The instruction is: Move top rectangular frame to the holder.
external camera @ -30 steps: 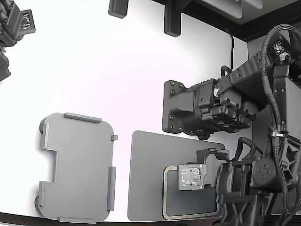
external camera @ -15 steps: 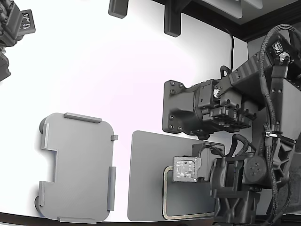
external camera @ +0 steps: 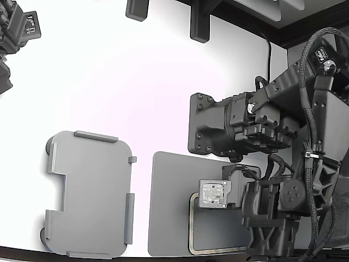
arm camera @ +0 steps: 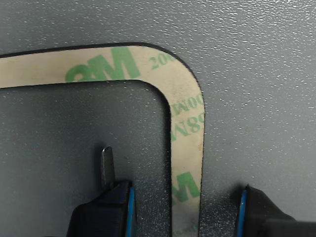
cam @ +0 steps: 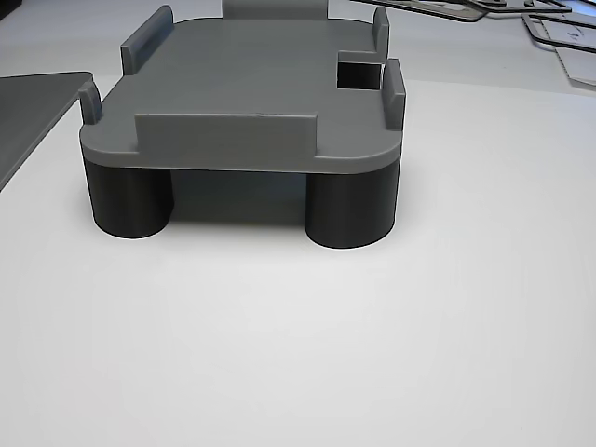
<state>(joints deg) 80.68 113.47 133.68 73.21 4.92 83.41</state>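
Observation:
The top rectangular frame is a thin beige strip with green print, lying flat on a dark grey pad. In the wrist view my gripper is open, and its blue-padded fingers stand on either side of one long side of the frame, near a rounded corner. From the exterior view the frame lies at the pad's near right part, with the arm's wrist head above it. The holder, a light grey tray with raised edge tabs, stands bare at the exterior view's left and on round feet in the other view.
The same black arm's mount and shoulder stand just behind the pad. Two black posts stand at the back and a camera at the far left. Flat parts lie behind the holder.
The arm's wrist head has shifted a little to the exterior view's left and toward the back, over the frame's corner. The frame and the holder have not moved.

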